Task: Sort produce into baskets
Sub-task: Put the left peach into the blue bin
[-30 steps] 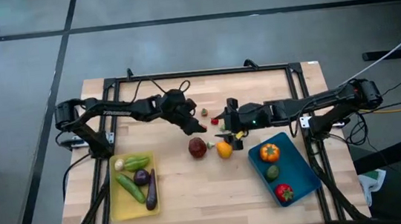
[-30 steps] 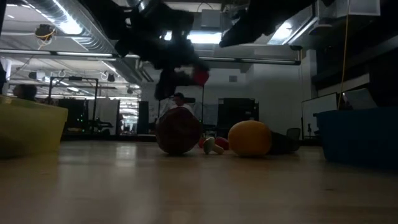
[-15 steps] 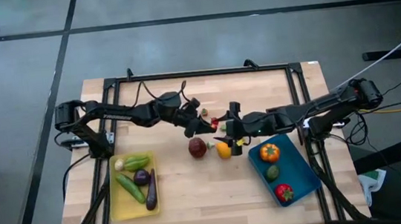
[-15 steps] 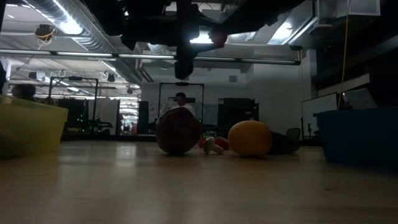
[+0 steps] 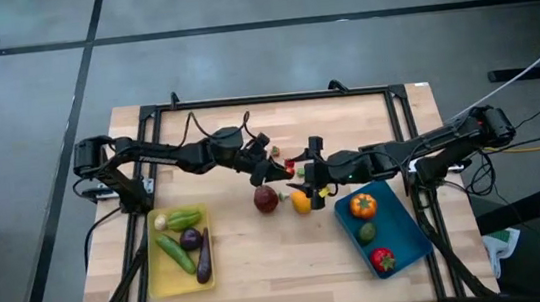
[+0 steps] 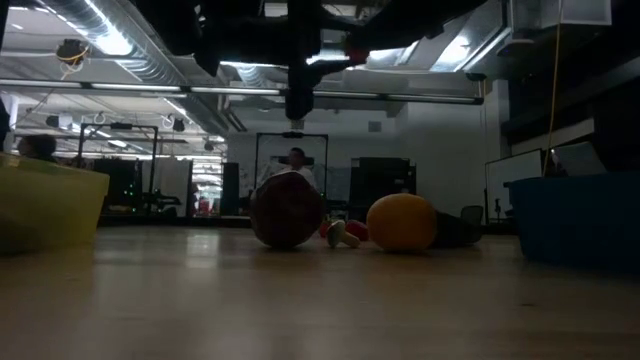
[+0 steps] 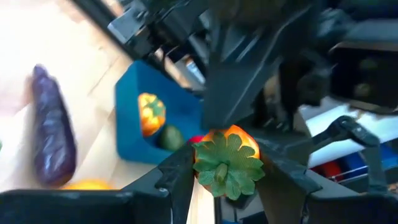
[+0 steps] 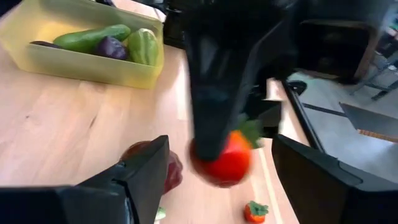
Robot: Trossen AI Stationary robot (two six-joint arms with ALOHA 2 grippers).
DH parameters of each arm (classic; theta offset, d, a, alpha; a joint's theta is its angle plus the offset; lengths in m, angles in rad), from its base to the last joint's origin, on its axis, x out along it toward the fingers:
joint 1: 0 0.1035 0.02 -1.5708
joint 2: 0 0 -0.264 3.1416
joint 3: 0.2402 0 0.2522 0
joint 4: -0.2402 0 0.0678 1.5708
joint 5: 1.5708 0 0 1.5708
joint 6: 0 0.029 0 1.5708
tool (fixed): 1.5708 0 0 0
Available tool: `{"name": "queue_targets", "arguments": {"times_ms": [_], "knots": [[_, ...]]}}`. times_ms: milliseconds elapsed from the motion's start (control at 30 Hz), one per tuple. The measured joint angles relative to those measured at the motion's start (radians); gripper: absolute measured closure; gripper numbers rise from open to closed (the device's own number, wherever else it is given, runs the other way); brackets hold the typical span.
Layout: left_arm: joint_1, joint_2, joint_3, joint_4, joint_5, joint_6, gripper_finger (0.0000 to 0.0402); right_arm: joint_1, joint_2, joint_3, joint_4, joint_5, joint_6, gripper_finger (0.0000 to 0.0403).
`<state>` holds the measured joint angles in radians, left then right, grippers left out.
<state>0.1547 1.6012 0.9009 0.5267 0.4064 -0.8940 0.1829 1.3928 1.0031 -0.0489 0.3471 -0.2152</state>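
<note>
Over the last second the left end effector [image 5: 277, 158] has carried its gripped red strawberry [image 7: 227, 160] above mid-worktop [image 5: 251, 259] to the open, empty right end effector [image 5: 310, 176], suggesting a handover toward the blue basket [image 5: 404, 219].

Legible text, labels, brands, numbers, signs: none found in any view. Surfaces of produce, trays, arms and table carry no readable markings.
</note>
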Motion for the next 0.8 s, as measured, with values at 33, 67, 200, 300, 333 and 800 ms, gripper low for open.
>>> {"name": "queue_targets", "arguments": {"times_ms": [33,67,200,300,333,800], "knots": [[0.0,0.0,0.0,0.018,0.0,0.0,0.0251,0.0,0.0,0.0,0.0,-0.006,0.0,0.0123],[0.0,0.0,0.0,0.035,-0.001,-0.001,0.0251,0.0,0.0,0.0,0.0,-0.011,0.0,0.0123],[0.0,0.0,0.0,0.062,-0.001,-0.018,0.0251,0.001,0.0,0.0,0.0,-0.012,0.0,0.0123],[0.0,0.0,0.0,0.06,-0.001,-0.02,0.0251,0.001,0.001,0.0,0.005,-0.017,0.0,0.0123],[0.0,0.0,0.0,0.06,-0.001,-0.019,0.0251,0.001,0.001,0.0,0.008,-0.017,0.0,0.0123],[0.0,0.0,0.0,0.058,0.0,-0.016,0.0251,0.001,0.001,0.0,0.033,-0.016,-0.001,0.017]]}}
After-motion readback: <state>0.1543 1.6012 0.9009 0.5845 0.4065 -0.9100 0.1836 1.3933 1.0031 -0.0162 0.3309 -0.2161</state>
